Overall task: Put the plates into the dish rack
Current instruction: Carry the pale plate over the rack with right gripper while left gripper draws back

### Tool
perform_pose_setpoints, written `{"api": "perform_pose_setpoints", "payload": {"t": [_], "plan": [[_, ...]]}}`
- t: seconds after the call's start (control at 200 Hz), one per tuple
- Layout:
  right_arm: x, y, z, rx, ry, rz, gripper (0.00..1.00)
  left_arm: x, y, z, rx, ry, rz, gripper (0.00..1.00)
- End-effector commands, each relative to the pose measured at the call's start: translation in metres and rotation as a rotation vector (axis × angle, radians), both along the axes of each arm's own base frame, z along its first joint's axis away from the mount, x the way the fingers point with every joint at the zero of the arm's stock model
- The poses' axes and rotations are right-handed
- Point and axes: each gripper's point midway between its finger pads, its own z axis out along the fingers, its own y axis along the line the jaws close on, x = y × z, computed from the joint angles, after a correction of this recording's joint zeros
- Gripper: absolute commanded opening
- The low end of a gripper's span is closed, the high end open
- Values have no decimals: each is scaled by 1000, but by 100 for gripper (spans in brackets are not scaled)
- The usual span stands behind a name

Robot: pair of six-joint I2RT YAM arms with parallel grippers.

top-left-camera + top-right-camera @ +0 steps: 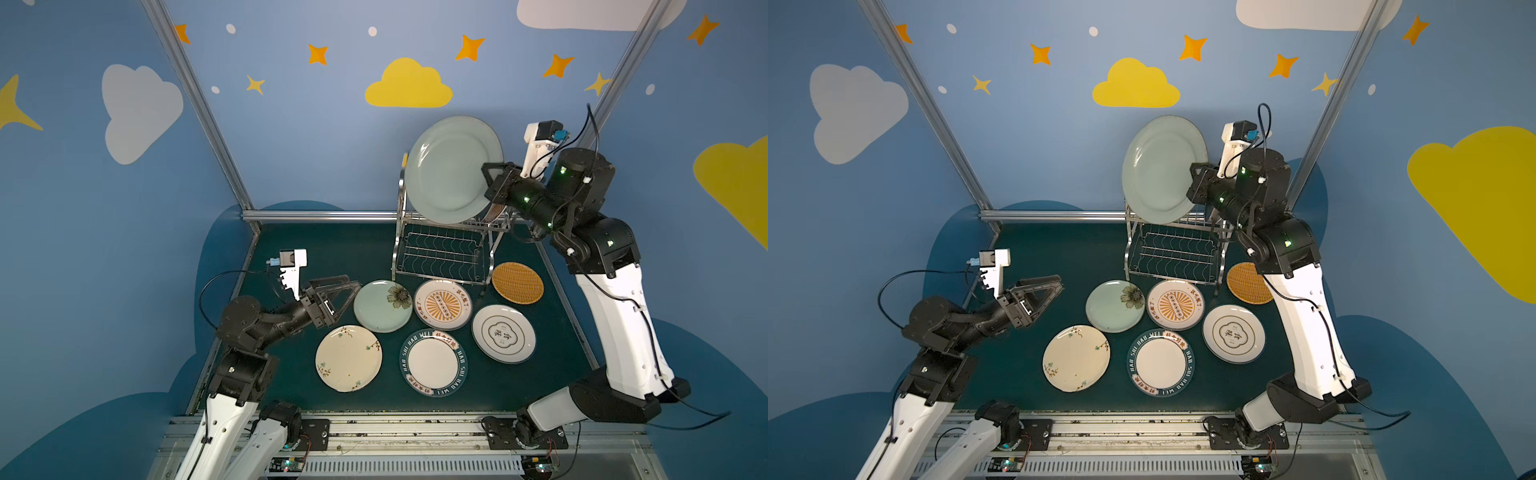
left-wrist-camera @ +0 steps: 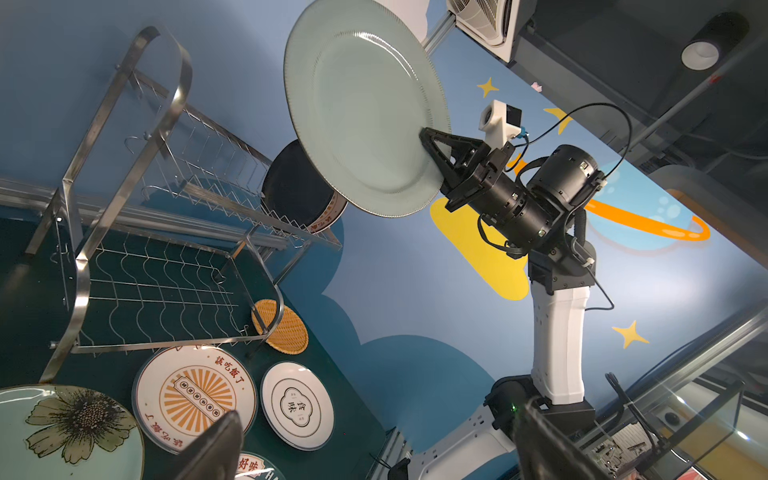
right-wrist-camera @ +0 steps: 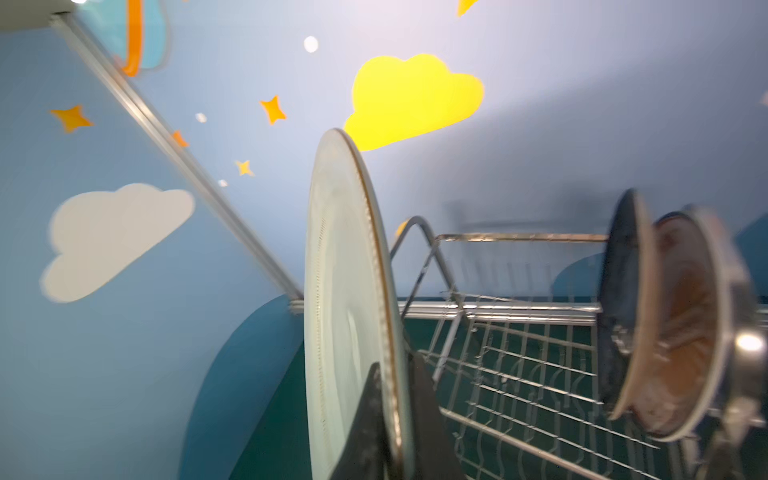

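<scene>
My right gripper (image 1: 490, 172) is shut on the rim of a large pale green plate (image 1: 451, 170), held upright above the dish rack (image 1: 440, 249) at the back of the mat. In the right wrist view the fingers (image 3: 370, 419) pinch that plate's edge (image 3: 340, 291). A navy plate (image 3: 623, 291) and a brownish plate (image 3: 681, 332) stand in the rack's upper tier. My left gripper (image 1: 353, 282) hangs open and empty just left of the flower plate (image 1: 380, 307). Also flat on the mat lie the sunburst (image 1: 442, 304), woven (image 1: 517, 282), emblem (image 1: 503, 333), teal-rimmed (image 1: 433, 362) and cream blossom (image 1: 348, 358) plates.
The rack's wavy lower shelf (image 2: 158, 291) holds nothing. Aluminium frame posts (image 1: 199, 104) and a rail (image 1: 320, 215) bound the back of the green mat (image 1: 299, 257). Blue walls close in on both sides. The arm bases sit on the front rail (image 1: 395, 428).
</scene>
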Motion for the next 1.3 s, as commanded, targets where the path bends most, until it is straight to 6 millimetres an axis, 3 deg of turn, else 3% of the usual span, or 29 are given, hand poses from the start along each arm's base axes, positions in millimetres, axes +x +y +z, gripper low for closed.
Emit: {"api": "perform_pose_setpoints", "payload": {"t": [0.0,0.095,0.205,0.41,0.806,1.297], "plan": [[14,-50,25,-69,-78,-292,0,4,-12,-6,37,-15,-72,100],[25,-65,27,-137,-96,-406,0,14,-7,-23,20,49,-66,100],[40,-73,27,-214,-121,-498,0,9,-1,-31,24,24,-45,100],[61,-85,22,-337,-119,-636,0,-8,11,-20,60,-110,23,100],[88,-81,6,-414,-111,-695,0,-1,9,-21,13,-71,-23,100],[106,-69,-16,-427,-73,-691,0,2,11,-21,-3,-61,-16,100]]}}
